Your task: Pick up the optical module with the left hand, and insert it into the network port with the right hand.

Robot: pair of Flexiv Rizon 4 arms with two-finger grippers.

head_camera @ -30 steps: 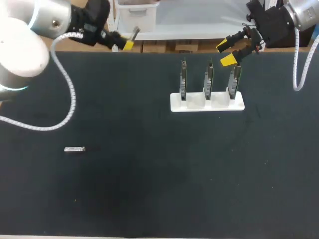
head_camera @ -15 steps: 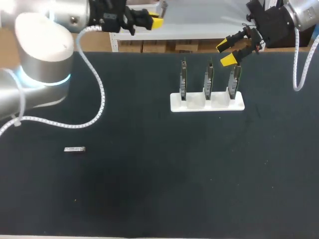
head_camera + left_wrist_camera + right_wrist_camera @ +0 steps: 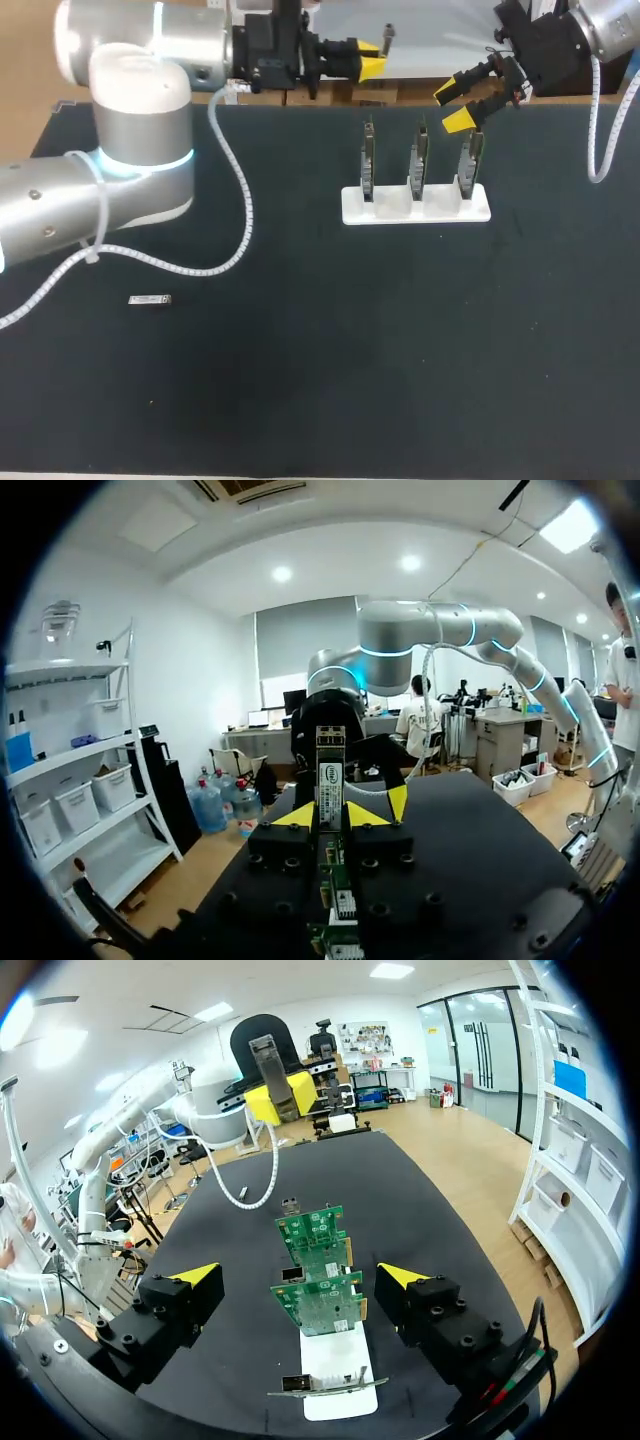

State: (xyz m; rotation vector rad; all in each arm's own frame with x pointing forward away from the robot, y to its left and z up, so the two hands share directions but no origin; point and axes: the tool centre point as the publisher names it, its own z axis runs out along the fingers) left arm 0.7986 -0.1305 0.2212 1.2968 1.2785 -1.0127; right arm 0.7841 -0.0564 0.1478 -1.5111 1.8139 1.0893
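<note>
head view high over table (image 3: 300,380), wrist views facing each other, right shares boards (image 3: 318,1295)

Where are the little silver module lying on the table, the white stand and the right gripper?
Silver module (image 3: 150,299): head view, middle of its metal body.
White stand (image 3: 440,212): head view, its front wall.
Right gripper (image 3: 454,105): head view, midway between its yellow tips.

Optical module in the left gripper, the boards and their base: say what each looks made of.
Optical module: likely bare metal, grey with a dull shine, carrying a paper-like label.
Boards: green circuit board, matte, with small metal parts on it.
Base: smooth and white, probably plastic, though the look leaves that open.
</note>
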